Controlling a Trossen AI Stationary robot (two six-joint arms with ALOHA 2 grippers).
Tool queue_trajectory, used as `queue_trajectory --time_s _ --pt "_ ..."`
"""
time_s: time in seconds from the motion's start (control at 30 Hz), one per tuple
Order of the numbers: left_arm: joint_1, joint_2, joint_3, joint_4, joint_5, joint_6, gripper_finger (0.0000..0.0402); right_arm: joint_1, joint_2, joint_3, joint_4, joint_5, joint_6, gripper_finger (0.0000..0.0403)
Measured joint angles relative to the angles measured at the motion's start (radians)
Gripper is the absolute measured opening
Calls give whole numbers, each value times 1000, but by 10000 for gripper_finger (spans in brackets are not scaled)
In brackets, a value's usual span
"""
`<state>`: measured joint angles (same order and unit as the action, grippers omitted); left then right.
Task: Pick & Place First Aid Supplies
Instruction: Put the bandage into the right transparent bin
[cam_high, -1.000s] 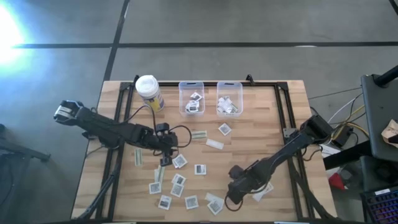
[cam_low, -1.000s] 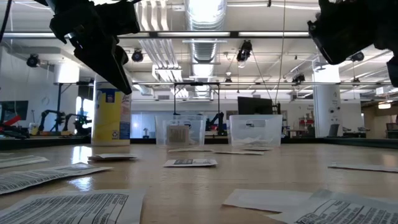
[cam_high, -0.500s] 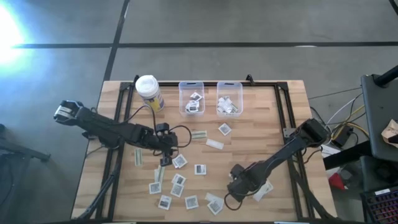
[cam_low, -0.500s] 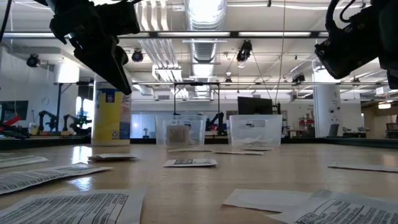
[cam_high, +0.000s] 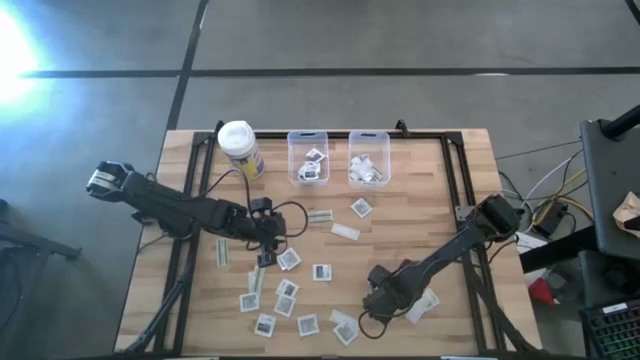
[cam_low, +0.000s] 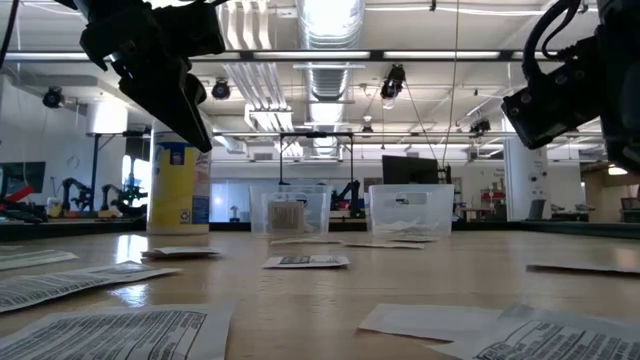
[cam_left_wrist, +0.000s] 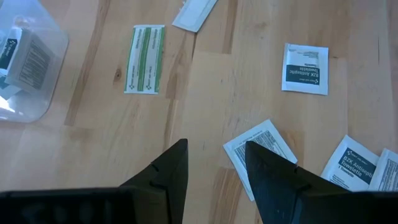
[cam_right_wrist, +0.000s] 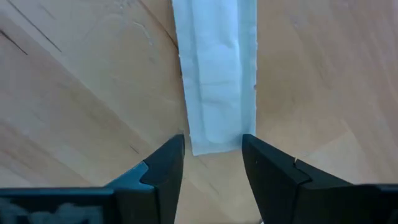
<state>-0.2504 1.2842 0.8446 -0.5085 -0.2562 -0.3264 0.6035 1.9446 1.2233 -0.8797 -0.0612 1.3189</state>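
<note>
1. While a few white packets already sit inside the two clear rectangular plastic bins (cam_high: 308, 158) and (cam_high: 368, 158), most of the small flat white first aid packets (cam_high: 285, 295) lie scattered on the light wooden slatted table (cam_high: 420, 200), so by my reading the job is barely under way.
2. Right gripper (cam_right_wrist: 211, 163) is the one at work: fingers spread, nothing between them, hanging low over a narrow white paper strip packet (cam_right_wrist: 216, 74) whose near end sits just ahead of the gap between the fingertips. From above, that gripper (cam_high: 378, 300) is near the front edge of the table, with the bins far off across the boards.
3. Left gripper (cam_left_wrist: 214, 171) hangs over the middle of the table, fingers parted and empty; a square white packet printed side up (cam_left_wrist: 261, 152) lies right at its tips, a green-striped strip packet (cam_left_wrist: 144, 59) and a square packet with a dark printed patch (cam_left_wrist: 305, 68) lie farther ahead.
4. Only the right wrist view shows how squarely the strip lines up with the open fingers; the high view cannot settle that.
5. Only the high view gives the full count of what's left; it also shows the yellow container with a white lid (cam_high: 240, 148) beside the bins.
6. The low view adds that the arms hang clear above the tabletop, with the bins (cam_low: 288, 212) standing far behind.
</note>
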Motion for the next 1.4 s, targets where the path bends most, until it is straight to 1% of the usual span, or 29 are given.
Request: queue_trajectory --time_s 0.13,0.3,0.5,0.67,0.83,0.97,1.13,1.3,1.4 --pt "0 0 0 0 0 0 151 -11 18 1 0 -15 -20 150" --pt "0 0 0 0 0 0 151 -24 24 1 5 -45 -19 113" --pt "0 0 0 -1 0 0 151 -26 3 -2 8 -45 -13 67" --pt "0 0 0 -2 0 0 151 -26 -19 -6 1 -22 -14 44" --pt "0 0 0 -3 0 0 151 -27 -47 -8 -8 15 -18 26" --pt "0 0 0 -3 0 1 151 -29 -50 -8 -8 17 -42 11" --pt "0 0 0 -3 0 0 151 -44 -56 -7 -8 20 -61 9" --pt "0 0 0 -2 0 0 151 -71 -74 -6 -8 53 -103 8" --pt "0 0 0 -1 0 0 151 -94 -97 -6 -11 92 -131 8"
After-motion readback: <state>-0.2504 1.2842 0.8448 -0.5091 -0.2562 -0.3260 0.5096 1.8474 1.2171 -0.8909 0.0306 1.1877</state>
